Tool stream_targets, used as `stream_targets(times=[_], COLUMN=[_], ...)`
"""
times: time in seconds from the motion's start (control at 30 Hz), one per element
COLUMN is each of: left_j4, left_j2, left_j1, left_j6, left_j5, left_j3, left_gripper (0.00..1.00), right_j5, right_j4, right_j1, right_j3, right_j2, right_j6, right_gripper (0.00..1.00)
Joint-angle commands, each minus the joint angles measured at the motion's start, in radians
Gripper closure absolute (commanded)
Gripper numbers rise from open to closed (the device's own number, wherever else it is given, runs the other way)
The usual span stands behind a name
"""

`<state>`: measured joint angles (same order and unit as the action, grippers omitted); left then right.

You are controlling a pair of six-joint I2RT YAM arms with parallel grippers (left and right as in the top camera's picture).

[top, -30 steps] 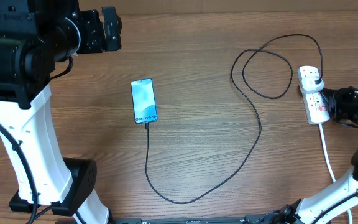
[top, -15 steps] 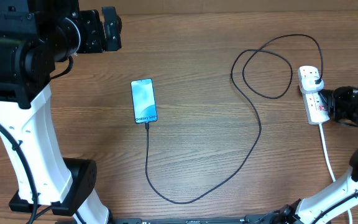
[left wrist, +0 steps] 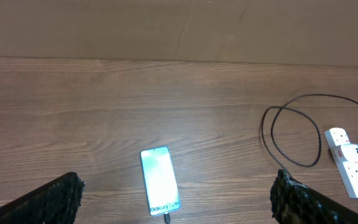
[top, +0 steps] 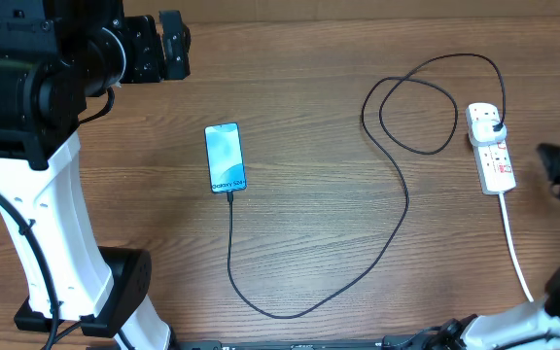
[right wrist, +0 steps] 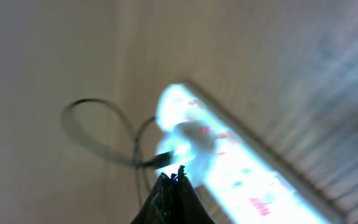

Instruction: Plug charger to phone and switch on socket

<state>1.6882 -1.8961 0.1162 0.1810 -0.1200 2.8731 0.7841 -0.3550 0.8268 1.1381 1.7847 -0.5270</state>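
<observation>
Overhead: a slim blue-screened phone (top: 225, 157) lies left of centre on the brown wooden table (top: 319, 117). The thin black charger cable (top: 403, 209) meets its near end and loops right. Its white plug (top: 492, 123) sits in the far end of the white power strip (top: 497, 167). Just right of the strip, apart from it, is the right gripper (top: 550, 160). Far left, the left gripper (top: 175, 44) has its jaws wide and empty.

Left wrist: its fingers (left wrist: 48, 199) frame the phone, the strip lies right of them, both well off.

Right wrist: blurred; jaws closed on nothing, tip over the strip. Switch state: cannot tell.

Judgement: if off, press straight down on the red-marked switch beside the plug, without shoving the strip.
</observation>
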Motion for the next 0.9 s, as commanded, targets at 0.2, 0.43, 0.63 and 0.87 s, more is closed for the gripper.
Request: stream_targets(times=[0.2, 0.43, 0.63, 0.87], left_j4=[0.001, 0.001, 0.001, 0.001], left_j2=[0.005, 0.005, 0.005, 0.005], left_j1=[-0.005, -0.005, -0.005, -0.005], left_j6=[-0.009, -0.009, -0.009, -0.009], left_j5=[-0.011, -0.011, -0.011, -0.011], left_j3=[0.002, 0.002, 0.002, 0.002], left_gripper=[0.00, 0.00, 0.01, 0.00], right_j5=[0.024, 0.017, -0.040, -0.149], right_j4=[-0.097, -0.159, -0.184, -0.200], right_j1=[-0.120, -0.248, -0.367, -0.507], right_j3=[0.003, 0.003, 0.003, 0.003], right_j2=[-0.201, -0.240, -0.242, -0.257], right_j6=[0.142, 0.194, 0.196, 0.196], right_gripper=[0.96, 0.96, 0.96, 0.96])
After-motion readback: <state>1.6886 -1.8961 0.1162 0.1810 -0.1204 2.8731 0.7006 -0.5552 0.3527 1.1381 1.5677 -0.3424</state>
